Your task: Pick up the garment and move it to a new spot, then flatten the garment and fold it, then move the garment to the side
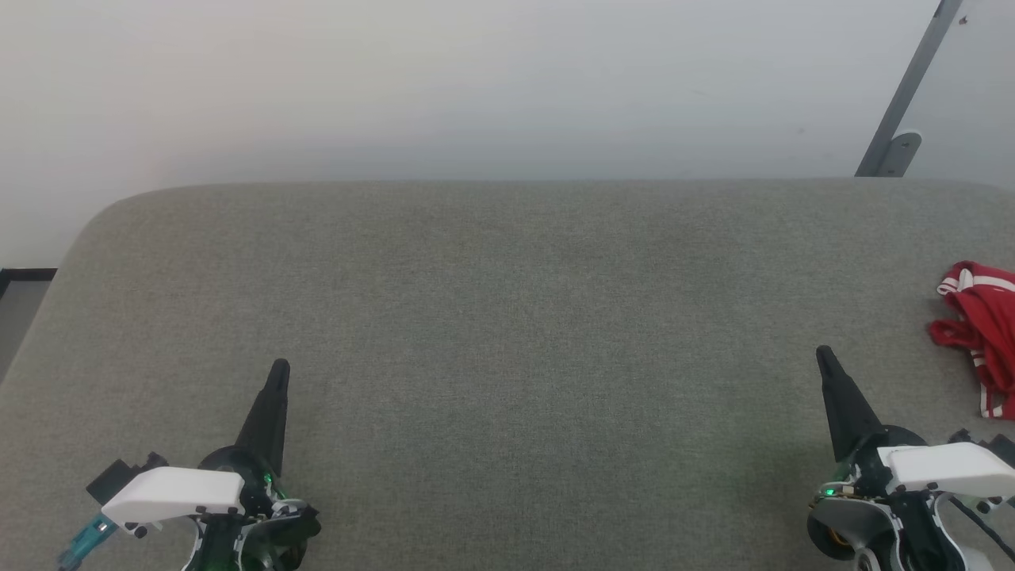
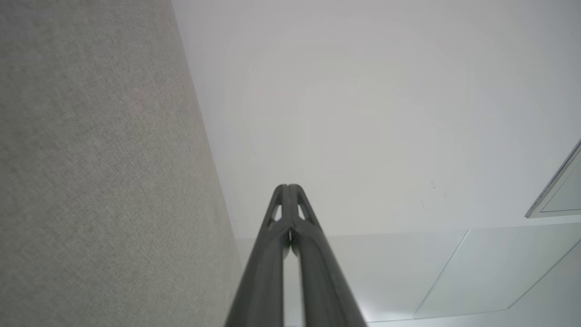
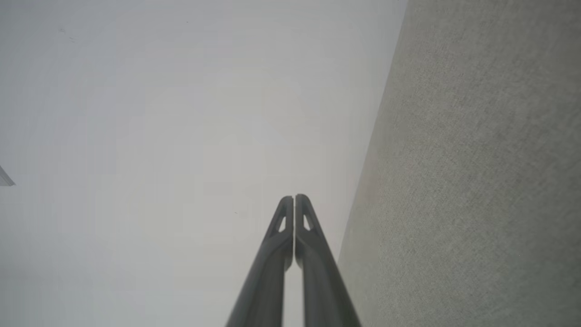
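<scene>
The garment [image 1: 981, 337], a crumpled red shirt with red-and-white striped trim, lies at the far right edge of the grey fabric surface [image 1: 507, 317], partly cut off by the head view's border. My right gripper [image 1: 824, 354] [image 3: 294, 197] is shut and empty, low at the right, a little left of and nearer than the garment. My left gripper [image 1: 280, 366] [image 2: 288, 185] is shut and empty at the lower left, far from the garment. Both point toward the far wall, and both wrist views show fingers pressed together with nothing between them.
The grey surface [image 2: 91, 159] has a rounded far-left corner and ends against a pale wall [image 1: 476, 79]. A slanted grey metal bar with a bracket [image 1: 894, 151] stands on the wall at the back right. A dark strip of floor [image 1: 24, 277] shows past the left edge.
</scene>
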### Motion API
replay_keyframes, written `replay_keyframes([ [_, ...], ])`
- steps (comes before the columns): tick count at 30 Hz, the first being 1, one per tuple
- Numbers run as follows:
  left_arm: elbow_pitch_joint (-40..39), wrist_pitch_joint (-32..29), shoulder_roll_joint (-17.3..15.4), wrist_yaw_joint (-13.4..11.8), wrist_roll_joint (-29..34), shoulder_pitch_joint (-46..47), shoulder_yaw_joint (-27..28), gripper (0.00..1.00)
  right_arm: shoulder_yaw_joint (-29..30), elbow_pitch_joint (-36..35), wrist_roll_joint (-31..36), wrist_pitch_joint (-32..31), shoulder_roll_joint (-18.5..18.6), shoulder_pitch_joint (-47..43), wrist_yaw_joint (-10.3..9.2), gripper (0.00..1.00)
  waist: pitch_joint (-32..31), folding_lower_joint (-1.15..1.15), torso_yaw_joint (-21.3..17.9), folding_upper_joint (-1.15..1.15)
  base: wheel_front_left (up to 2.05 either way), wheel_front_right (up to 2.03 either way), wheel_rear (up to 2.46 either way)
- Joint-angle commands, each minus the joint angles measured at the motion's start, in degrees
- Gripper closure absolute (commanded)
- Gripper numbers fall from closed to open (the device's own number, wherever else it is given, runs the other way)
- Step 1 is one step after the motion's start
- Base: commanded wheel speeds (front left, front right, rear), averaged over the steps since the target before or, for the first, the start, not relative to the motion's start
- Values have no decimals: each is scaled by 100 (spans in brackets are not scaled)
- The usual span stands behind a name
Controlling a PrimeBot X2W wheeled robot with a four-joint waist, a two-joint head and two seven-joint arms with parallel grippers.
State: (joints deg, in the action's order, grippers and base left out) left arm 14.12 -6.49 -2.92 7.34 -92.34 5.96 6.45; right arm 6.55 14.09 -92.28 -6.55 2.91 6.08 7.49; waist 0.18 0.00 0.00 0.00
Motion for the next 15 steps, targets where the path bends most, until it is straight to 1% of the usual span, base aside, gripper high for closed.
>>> replay_keyframes([
  [1,-4,-29,18,26,-13,65,20,100,5,-17,-24,-10,-21,31,0,100,0,0,0,0,0,0,0],
  [15,-5,-26,19,26,-11,65,20,100,4,-16,-25,-11,-21,31,0,100,0,0,0,0,0,0,0],
])
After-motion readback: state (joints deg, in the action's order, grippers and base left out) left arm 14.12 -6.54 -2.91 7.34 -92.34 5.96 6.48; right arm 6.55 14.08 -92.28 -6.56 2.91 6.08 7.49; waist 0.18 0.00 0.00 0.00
